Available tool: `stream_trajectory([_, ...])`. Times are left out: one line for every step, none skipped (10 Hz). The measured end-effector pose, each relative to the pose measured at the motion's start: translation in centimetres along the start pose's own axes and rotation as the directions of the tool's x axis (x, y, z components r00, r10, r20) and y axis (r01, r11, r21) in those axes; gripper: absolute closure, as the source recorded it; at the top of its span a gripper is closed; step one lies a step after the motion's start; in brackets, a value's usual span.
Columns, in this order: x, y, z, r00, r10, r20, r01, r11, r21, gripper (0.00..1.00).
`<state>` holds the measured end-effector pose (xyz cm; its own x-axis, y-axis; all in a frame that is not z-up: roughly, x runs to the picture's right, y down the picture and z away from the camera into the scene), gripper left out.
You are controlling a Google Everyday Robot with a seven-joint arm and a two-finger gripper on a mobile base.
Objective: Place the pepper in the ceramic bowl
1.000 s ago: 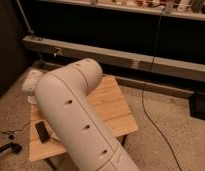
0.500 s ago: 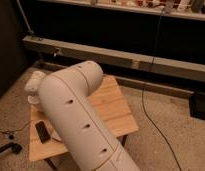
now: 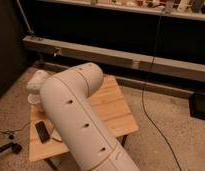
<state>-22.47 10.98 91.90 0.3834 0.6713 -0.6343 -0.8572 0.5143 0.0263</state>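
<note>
The jaws [image 3: 37, 82] hang over the wooden table's [image 3: 113, 107] left end (grip state: cannot tell), near a black phone [image 3: 42, 131]

A lab or workshop sort of room — speckled hard floor [image 3: 166, 125], dark wall panels with a long metal rail [image 3: 121, 59], a black cable [image 3: 151, 75] trailing down across the floor. A small wooden table [image 3: 113, 107] stands alone; the gripper lies hidden behind the arm [image 3: 76, 120].
</note>
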Motion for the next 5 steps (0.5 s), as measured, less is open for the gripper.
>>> stream_trajectory([-0.5, 0.0, -0.5, 1.0, 0.002, 0.013, -0.001, 1.0, -0.007, 0.23])
stream_trajectory([-0.9, -0.1, -1.0, 1.0, 0.003, 0.029, -0.002, 1.0, -0.012, 0.2])
stream_trajectory([-1.5, -0.1, -1.9, 0.999, 0.002, 0.053, -0.001, 1.0, -0.017, 0.2])
stream_trajectory([-1.9, -0.3, -2.7, 0.997, -0.001, 0.072, 0.003, 1.0, -0.02, 0.2])
stream_trajectory([-2.1, -0.6, -3.6, 0.996, -0.007, 0.089, 0.009, 1.0, -0.02, 0.2])
